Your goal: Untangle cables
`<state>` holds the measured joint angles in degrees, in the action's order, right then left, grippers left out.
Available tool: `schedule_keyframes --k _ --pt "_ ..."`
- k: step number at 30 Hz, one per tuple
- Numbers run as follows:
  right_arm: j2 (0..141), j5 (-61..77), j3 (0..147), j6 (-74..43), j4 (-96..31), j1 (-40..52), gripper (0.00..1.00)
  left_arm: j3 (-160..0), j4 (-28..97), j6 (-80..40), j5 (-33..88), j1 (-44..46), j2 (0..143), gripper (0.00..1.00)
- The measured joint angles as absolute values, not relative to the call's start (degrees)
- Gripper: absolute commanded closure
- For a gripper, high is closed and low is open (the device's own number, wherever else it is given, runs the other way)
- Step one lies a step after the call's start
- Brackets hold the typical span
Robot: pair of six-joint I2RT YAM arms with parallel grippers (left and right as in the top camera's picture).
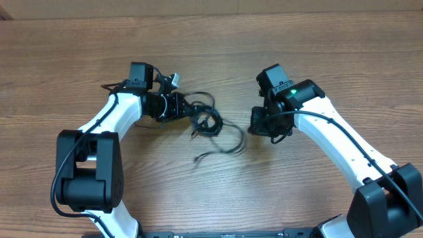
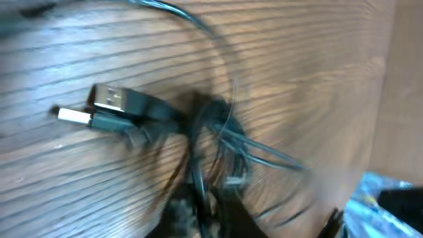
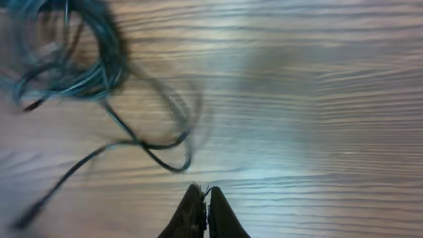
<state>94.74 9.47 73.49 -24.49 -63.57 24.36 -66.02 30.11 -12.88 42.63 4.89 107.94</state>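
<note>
Nearest the counter's front edge stood the black bases (image 1: 86,178) of the two white arms, each arm carrying a thicker black wire (image 1: 316,114) along it. Just beyond them, on the light-brown wooden counter (image 1: 317,53), one strand of the thin black cables (image 1: 206,120) trailed toward the front in an open loop (image 1: 231,140), its free end lying flat on the wood. Further in, around the counter's middle, the rest of the cables sat bunched in a knot (image 2: 215,135).

The left tool (image 1: 178,106) lay at the knot's left side, touching it. Whether it was spread or pinching a strand I could not tell, because its own camera showed only a dark blur at the bottom of the picture where the strands ran in. Only that wrist view showed two flat silver-tipped plugs (image 2: 106,100) side by side on the wood, just past the knot.

The right tool (image 1: 254,123) sat to the knot's right, apart from it, with the loop between them. Its wrist view showed its fingers (image 3: 221,218) pressed together and empty. The loop lay near the tips without touching them, and the knot lay beyond.
</note>
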Motion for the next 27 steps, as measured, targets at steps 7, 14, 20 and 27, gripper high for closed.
schedule_keyframes --k 7,14,20,27 --pt "94.74 13.52 73.47 -24.84 -62.96 24.62 0.96 -66.04 31.59 -13.58 41.74 4.73 107.94 0.40" --pt "94.74 16.53 71.96 -25.12 -61.01 25.69 0.96 -66.06 34.24 -13.89 40.73 4.80 107.94 0.57" --pt "94.74 17.67 71.92 -25.23 -59.31 26.83 0.96 -66.06 35.38 -18.22 32.77 8.08 107.94 0.55" --pt "94.74 17.80 71.88 -25.32 -56.97 30.76 0.92 -66.06 34.41 -25.12 21.67 16.78 107.94 0.75"
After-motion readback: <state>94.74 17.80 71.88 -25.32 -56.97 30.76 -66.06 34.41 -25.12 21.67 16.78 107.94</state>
